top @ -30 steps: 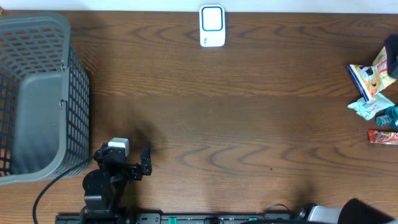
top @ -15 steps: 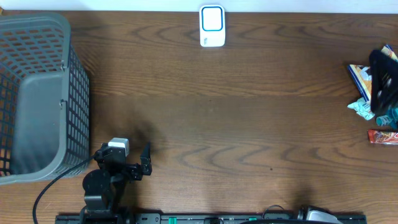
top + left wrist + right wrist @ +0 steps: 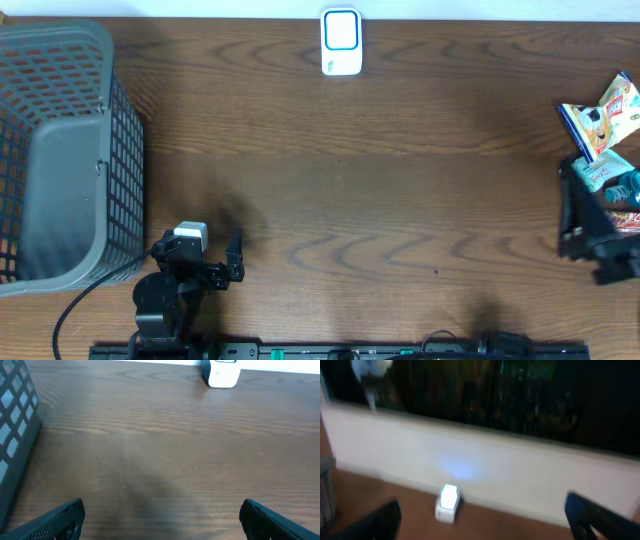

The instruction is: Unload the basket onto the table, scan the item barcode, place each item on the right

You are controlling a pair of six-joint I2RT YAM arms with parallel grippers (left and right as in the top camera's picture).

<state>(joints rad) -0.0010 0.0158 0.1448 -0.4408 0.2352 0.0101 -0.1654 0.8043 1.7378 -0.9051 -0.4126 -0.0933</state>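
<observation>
Both stand wide open and empty: the left gripper (image 3: 162, 521) by the basket (image 3: 60, 150) near the worktop's (image 3: 400, 180) front-left corner, the right gripper (image 3: 592, 232) over packets (image 3: 600, 118) at the right edge. The scanner (image 3: 341, 42) sits mid far edge.

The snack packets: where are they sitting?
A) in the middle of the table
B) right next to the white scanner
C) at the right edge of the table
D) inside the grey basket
C: the overhead view shows the snack packets bunched at the right edge of the table, far from the basket on the left and the scanner at the far edge.
</observation>
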